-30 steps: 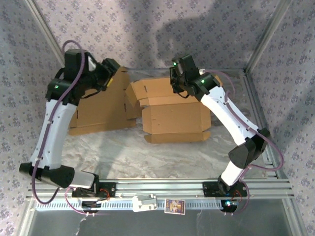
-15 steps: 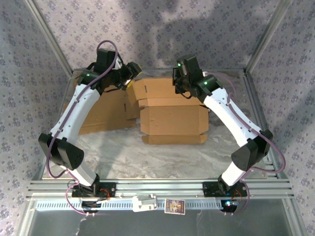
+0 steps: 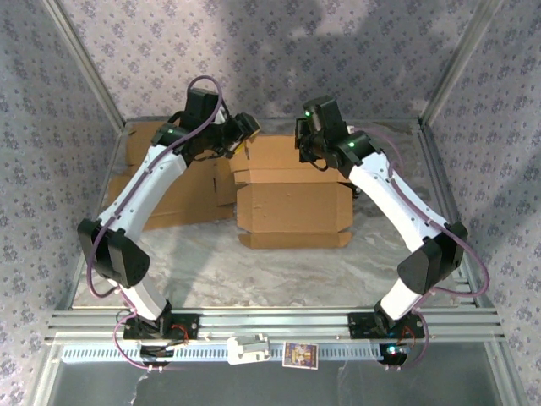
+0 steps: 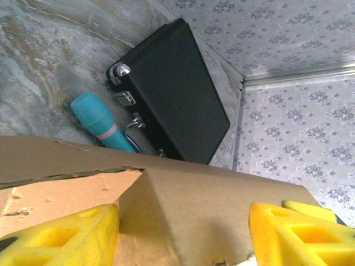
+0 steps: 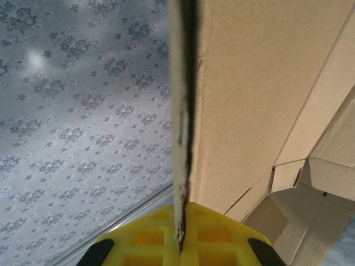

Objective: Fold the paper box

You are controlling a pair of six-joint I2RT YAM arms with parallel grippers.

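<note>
- Marbled table [image 3: 211, 254] holds everything described here.
- Partly folded cardboard box [image 3: 292, 207] sits at the table's middle, toward the far wall.
- Left gripper [image 3: 243, 128] hovers at the box's rear left corner, its 2 yellow fingers [image 4: 61, 235] spread wide, holding nothing.
- Right gripper [image 3: 306, 145] is pinched tight on the edge of the box's rear panel.
- Black case [image 4: 172, 94] lies behind the box.
- Teal cylinder [image 4: 97, 119] lies just beside the case.

Floral-papered walls [image 3: 338, 51], marbled tabletop [image 3: 279, 271], aluminium frame [image 3: 279, 324].
</note>
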